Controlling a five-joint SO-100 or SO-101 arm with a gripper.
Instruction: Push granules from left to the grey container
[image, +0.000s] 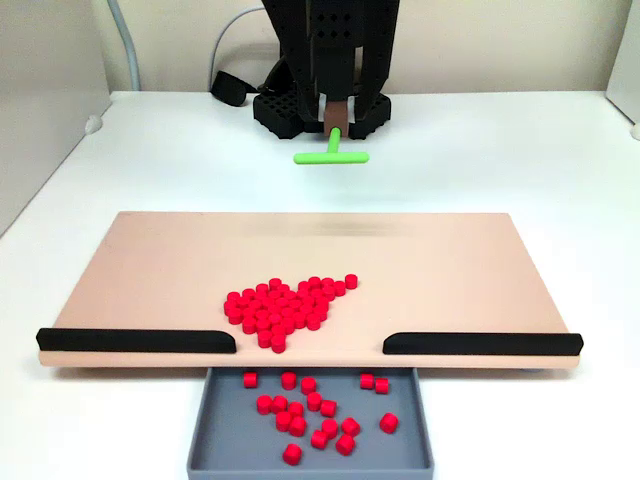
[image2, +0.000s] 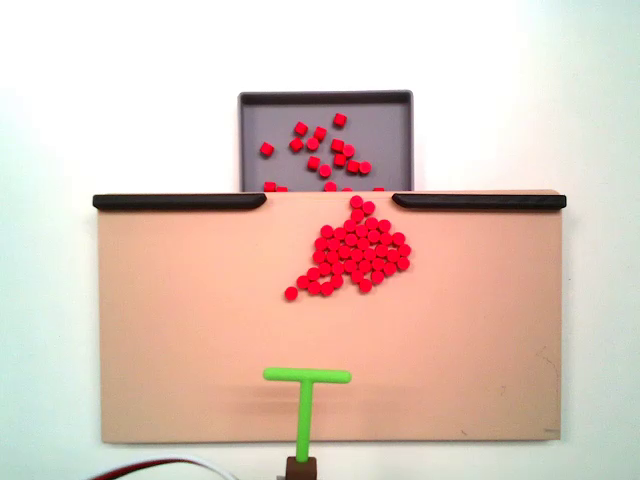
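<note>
While the hand (image: 337, 128) grips the green pusher (image: 331, 155) behind them, most pellets (image: 285, 306) sit bunched before the board's gap, above the tray (image: 212, 432).

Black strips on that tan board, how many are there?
2. One black strip lies along the board's edge nearest the grey tray, at the left in this fixed view; the other black strip lies along the same edge at the right, with a gap between them.

No readable text, label, brand or number appears on anything here.
</note>
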